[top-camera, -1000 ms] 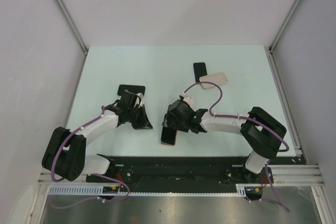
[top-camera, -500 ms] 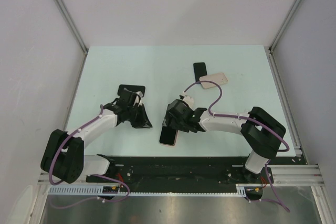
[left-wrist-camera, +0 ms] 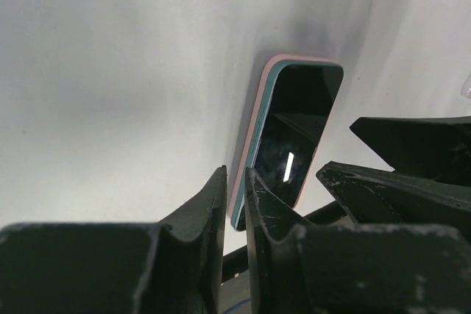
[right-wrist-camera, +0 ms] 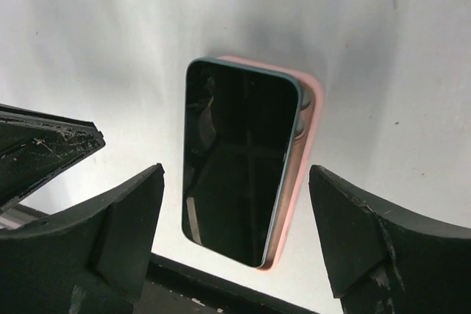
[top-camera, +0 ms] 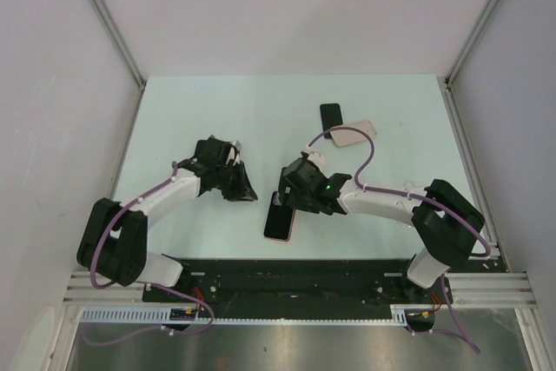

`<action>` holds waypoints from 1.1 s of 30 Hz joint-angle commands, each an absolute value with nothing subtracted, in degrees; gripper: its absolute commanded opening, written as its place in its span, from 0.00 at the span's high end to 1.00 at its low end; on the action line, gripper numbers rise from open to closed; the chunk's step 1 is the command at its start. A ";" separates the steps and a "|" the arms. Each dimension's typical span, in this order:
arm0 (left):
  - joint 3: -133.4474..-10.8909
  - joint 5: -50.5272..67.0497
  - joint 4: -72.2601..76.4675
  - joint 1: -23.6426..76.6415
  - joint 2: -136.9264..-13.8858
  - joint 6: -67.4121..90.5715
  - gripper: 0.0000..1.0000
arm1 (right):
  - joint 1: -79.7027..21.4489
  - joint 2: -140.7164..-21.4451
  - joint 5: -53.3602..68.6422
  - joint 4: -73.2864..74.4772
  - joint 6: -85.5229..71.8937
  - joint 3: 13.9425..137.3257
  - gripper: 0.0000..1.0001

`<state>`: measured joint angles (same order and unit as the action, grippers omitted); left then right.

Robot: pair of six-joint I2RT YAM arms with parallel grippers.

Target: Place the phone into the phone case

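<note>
The phone, dark screen up with a teal edge, lies on the pink phone case on the table near the front. In the right wrist view the phone fills the middle, with the case's pink rim showing along its right side and top end. My right gripper is open and empty above it, one finger on each side, touching nothing. It shows from above in the top view. My left gripper is shut and empty, just left of the phone, and also shows in the top view.
A black phone and a beige case lie at the back of the table, right of centre. The black rail runs along the front edge. My right gripper's fingers show in the left wrist view.
My right gripper has drawn back from the phone, so more of it shows. My left arm has swung up and its gripper has shifted slightly toward the back. The phone and case have stayed put.
</note>
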<state>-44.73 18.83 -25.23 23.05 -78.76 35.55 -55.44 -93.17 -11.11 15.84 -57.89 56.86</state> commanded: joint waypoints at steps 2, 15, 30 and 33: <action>-49.04 21.27 -22.15 24.25 -84.80 34.81 0.83 | -53.26 -92.72 -8.71 14.08 -53.09 56.53 0.18; -53.26 22.41 -20.48 28.91 -94.04 35.59 0.87 | -51.16 -92.20 -3.34 4.67 -52.29 47.12 0.24; -52.47 22.59 -17.49 35.16 -93.87 40.34 0.92 | -47.99 -91.41 0.43 -3.69 -49.75 40.87 0.62; -53.87 20.22 -21.60 35.16 -92.38 39.82 0.91 | -47.55 -91.06 1.23 -3.34 -49.66 40.43 0.63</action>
<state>-51.53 20.03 -20.18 33.41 -94.85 38.13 -47.90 -91.53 0.45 -2.04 -50.85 41.50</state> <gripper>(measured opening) 0.081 0.376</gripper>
